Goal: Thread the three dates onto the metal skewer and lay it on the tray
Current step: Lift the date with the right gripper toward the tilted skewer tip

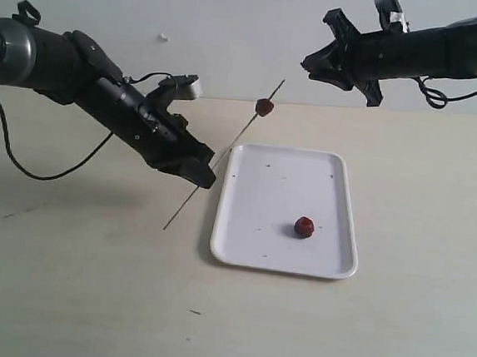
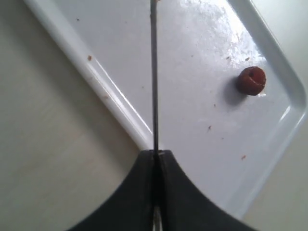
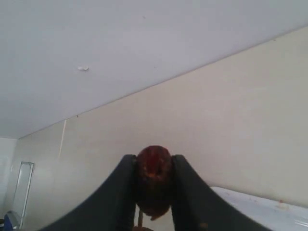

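Note:
My left gripper point(image 1: 200, 173) point(image 2: 156, 153) is shut on the metal skewer point(image 1: 224, 156) point(image 2: 154, 72), holding it slanted above the tray's left edge. One date point(image 1: 264, 107) is threaded near the skewer's upper end. A second date point(image 1: 304, 227) point(image 2: 251, 80) lies loose on the white tray point(image 1: 281, 264) point(image 2: 192, 106). My right gripper point(image 1: 309, 66) point(image 3: 154, 160) hangs high in the air to the right of the skewer's tip, shut on a third date point(image 3: 154, 180). That date does not show in the exterior view.
The tray point(image 3: 269, 208) sits on a pale beige table point(image 1: 79, 281) in front of a white wall. A black cable point(image 1: 46, 175) droops from the left arm. Another cable point(image 1: 434, 94) loops under the right arm.

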